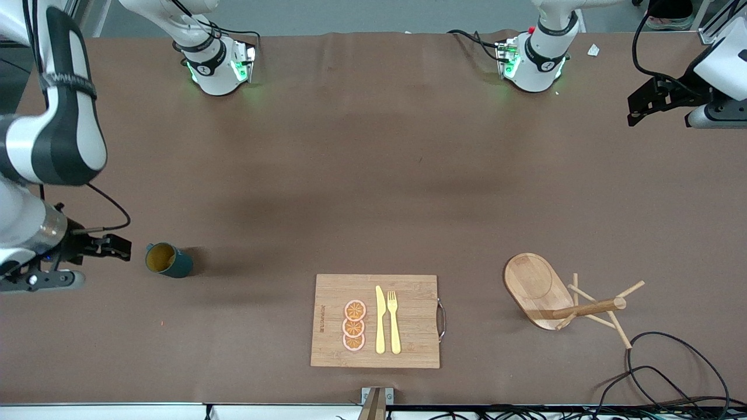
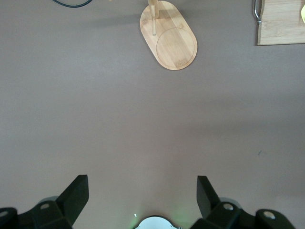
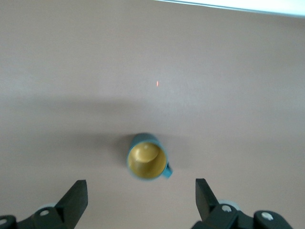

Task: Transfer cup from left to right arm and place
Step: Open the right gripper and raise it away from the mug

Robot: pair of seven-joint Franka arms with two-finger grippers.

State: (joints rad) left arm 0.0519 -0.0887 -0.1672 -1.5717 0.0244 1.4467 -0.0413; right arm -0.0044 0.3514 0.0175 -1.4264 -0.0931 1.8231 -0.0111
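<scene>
- Cup [image 1: 168, 260] sits upright on the brown table [image 1: 373, 175] at the right arm's end, nothing holding it, ochre inside showing.
- Right gripper [image 1: 111, 247] hangs high above the table near the cup, fingers spread wide, nothing in them.
- Left gripper [image 1: 648, 105] waits over the left arm's end of the table, open too and holding nothing.
- Cutting board [image 1: 408, 344] with orange slices [image 1: 354, 325], knife [image 1: 380, 319] and fork [image 1: 394, 321] lies nearer the front camera.
- Wooden mug tree [image 1: 560, 297] stands upright toward the left arm's end.
</scene>
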